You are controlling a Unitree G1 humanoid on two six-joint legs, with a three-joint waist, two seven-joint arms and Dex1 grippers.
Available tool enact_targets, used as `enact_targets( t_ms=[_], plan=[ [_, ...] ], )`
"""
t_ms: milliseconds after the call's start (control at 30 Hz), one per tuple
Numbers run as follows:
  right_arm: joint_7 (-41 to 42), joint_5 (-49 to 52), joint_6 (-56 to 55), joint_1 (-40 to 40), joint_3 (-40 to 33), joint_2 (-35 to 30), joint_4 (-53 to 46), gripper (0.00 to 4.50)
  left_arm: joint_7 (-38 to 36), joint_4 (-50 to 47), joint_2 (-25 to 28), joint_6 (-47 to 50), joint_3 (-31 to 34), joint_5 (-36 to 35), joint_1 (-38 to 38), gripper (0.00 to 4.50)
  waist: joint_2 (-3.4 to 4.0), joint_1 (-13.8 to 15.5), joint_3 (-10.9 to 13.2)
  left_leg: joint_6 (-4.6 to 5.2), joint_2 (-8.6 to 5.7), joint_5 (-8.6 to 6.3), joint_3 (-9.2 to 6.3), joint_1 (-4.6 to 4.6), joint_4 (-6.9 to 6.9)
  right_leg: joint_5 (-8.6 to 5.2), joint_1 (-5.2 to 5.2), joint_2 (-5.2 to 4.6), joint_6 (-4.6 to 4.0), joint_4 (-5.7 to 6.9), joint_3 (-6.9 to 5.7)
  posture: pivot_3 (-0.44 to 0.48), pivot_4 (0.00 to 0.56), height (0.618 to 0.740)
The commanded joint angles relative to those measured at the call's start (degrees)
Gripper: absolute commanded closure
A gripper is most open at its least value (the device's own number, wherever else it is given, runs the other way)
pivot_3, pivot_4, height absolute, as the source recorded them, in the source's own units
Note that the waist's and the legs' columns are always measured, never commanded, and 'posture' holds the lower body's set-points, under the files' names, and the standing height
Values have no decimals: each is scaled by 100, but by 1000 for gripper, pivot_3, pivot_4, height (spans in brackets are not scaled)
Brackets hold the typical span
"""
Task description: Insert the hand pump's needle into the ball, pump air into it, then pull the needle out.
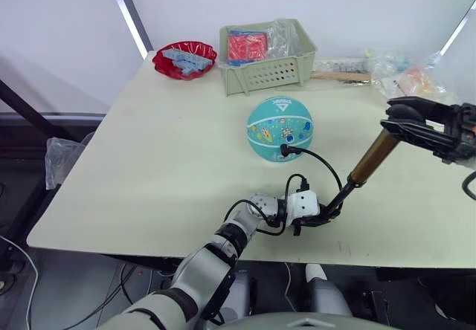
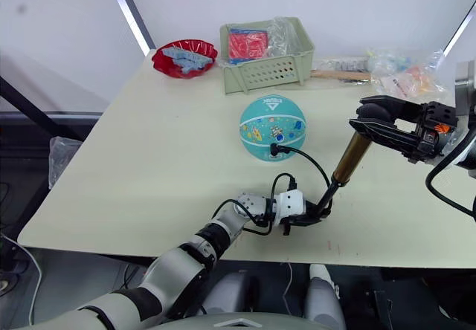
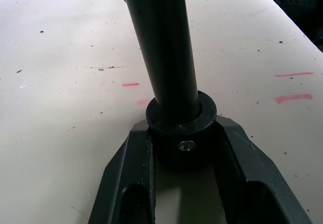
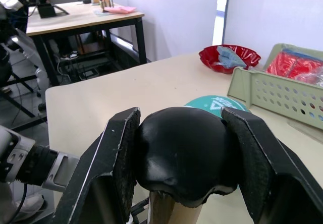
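The left gripper [image 1: 321,218] is clamped on the black base cap of the hand pump [image 1: 374,157], holding it down on the cream table [image 1: 149,166] near the front edge. The teal ball [image 1: 279,128] sits mid-table just behind, the hose's needle [image 1: 284,150] fitting at its near side. The right gripper [image 1: 407,120] is clenched around the pump's black knob, the barrel leaning up towards it.
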Motion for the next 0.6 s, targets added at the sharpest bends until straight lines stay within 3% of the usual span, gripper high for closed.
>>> enact_targets(
  t_ms=[33,233,600],
  plan=[
    [-328,-200,-227,56,-463,56,-265,2432,-329,614,128,223,-576,610,404,3377,-1,2,-1,0,0,0,0,0,0,0,0,0,0,0,0,0,150,738],
    [-252,-1017,-551,1118,321,442,-559,2432,-316,613,111,232,-573,606,403,3377,-64,-15,-65,0,8,0,-6,16,-2,-1,11,11,-1,2,-2,0,150,738],
    [-258,-2502,-1716,2116,1640,1293,-86,2432,-299,607,89,249,-566,612,391,3377,-83,-18,-95,0,13,0,-5,31,-4,-2,14,15,-3,4,1,0,150,738]
  ],
)
